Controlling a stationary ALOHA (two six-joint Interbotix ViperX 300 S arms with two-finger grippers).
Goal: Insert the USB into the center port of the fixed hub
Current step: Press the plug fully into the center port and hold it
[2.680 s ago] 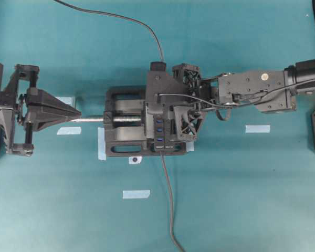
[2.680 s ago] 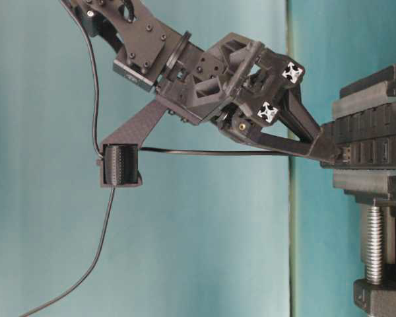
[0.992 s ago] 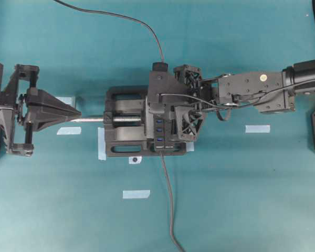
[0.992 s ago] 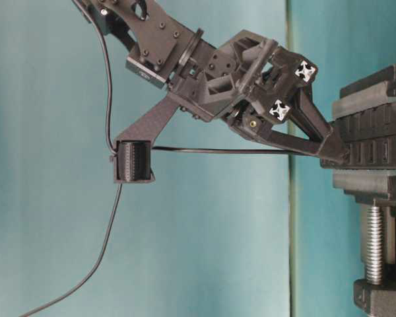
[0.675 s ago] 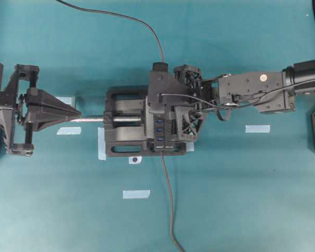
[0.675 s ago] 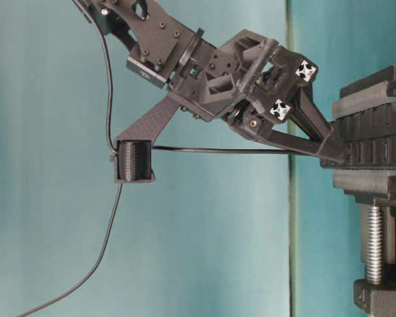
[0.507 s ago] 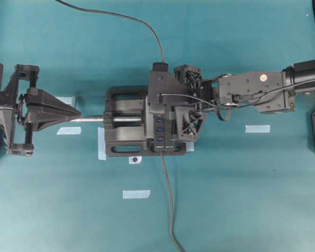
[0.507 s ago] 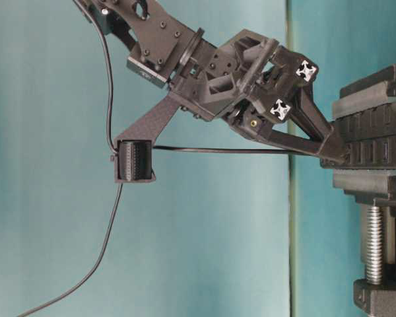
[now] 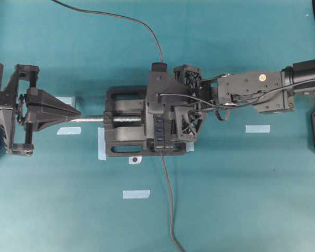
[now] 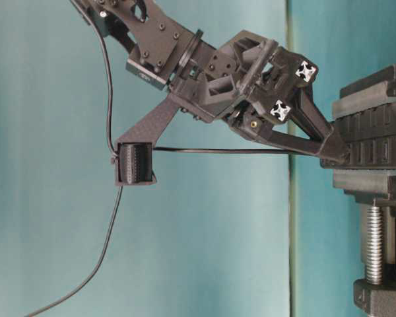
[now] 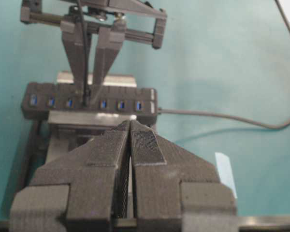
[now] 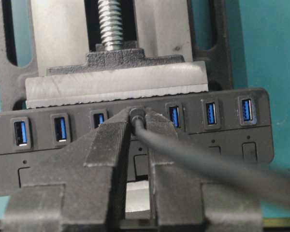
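The USB [image 12: 137, 116] looks light and small, a stiff black plug on a thin cable [image 12: 208, 164] that bends easily, so the cable is a poor place to hold; the sound grip is on the plug's short body, just behind its tip, with the flat sides against the pads. That is where the right gripper [image 12: 137, 126] has it: its 2 fingers are nearly closed, pinching the plug between their tips, and the cable runs back out between them toward the wrist. The plug's tip sits directly ahead of the jaws, at the fixed hub [image 12: 232, 130], in the place of the center port [image 12: 135, 112]. 3 blue slots show to each side of the jaws in the right wrist view, and the fourth is covered by the plug. How deep it is seated cannot be told. The hub is clamped in the vise [image 9: 121, 134], so it should take a firm, straight push without shifting; any sideways tilt would likely jam the plug. The left gripper [image 11: 129, 130] waits well apart, jaws pressed together on nothing.
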